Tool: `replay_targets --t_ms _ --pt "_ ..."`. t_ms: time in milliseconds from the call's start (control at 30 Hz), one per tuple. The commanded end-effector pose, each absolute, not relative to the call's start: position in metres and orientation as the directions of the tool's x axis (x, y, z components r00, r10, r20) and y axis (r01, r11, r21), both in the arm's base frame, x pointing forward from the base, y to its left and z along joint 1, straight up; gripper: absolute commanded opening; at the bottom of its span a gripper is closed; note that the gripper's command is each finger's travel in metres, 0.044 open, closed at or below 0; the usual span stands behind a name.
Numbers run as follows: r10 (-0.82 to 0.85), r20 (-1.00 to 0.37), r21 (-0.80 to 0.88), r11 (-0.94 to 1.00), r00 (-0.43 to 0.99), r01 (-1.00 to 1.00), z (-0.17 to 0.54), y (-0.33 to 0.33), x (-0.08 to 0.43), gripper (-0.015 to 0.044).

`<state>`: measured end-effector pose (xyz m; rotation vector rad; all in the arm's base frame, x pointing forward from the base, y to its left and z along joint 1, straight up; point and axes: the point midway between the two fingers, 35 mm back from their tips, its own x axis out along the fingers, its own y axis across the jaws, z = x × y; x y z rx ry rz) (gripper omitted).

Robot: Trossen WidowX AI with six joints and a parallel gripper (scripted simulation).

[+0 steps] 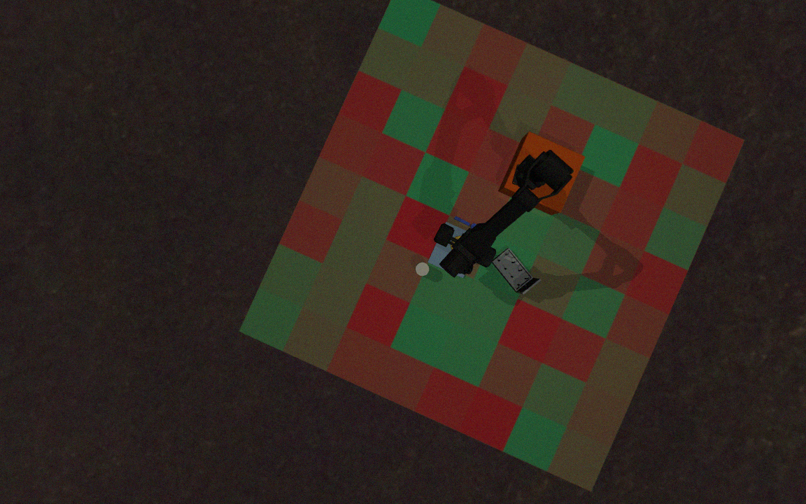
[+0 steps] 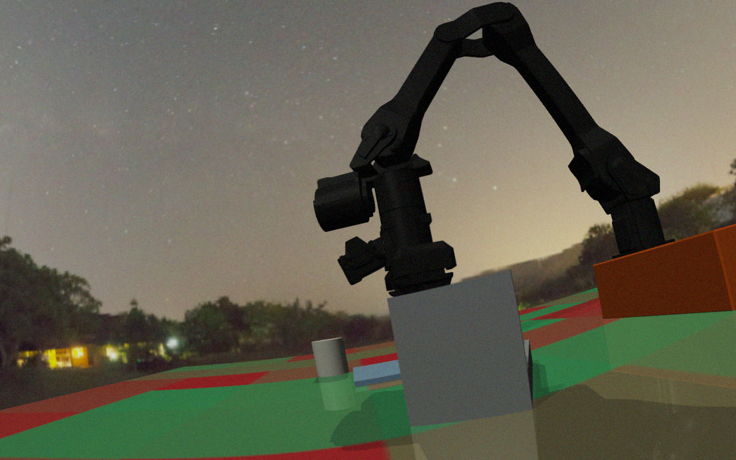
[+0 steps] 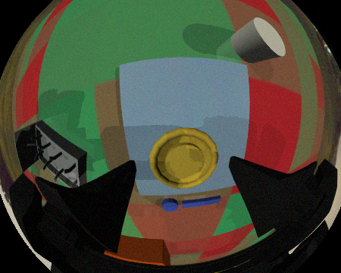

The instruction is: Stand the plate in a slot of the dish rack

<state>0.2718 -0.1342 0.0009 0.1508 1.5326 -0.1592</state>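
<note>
My gripper [image 3: 185,164] stands nearly fully open, grasping nothing; its fingers are apart on either side of the yellow plate [image 3: 183,158], above the blue block [image 3: 186,95].

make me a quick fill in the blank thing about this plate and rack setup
The yellow plate lies flat on a light ____ block.
The gripper's fingers stand ____, with the plate between them.
The base under the arm is ____.
The dish rack holds ____ plates.

Missing words: blue; open; orange; no
</note>
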Motion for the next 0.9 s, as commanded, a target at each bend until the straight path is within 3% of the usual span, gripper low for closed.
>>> replay_targets --t_ms 0,333,400,667,867 --pt "-0.011 -1.000 -0.006 0.981 0.023 0.196 -0.009 -0.135 0.269 0.0400" --pt "-0.011 -1.000 -0.006 0.981 0.023 0.196 -0.023 -0.135 0.268 0.0400" --pt "-0.011 -1.000 -0.006 0.981 0.023 0.196 -0.023 -0.135 0.268 0.0352" --pt "-0.011 -1.000 -0.006 0.981 0.023 0.196 -0.023 -0.135 0.268 0.0352" --pt "-0.011 -1.000 -0.006 0.981 0.023 0.196 -0.023 -0.135 0.268 0.0312"
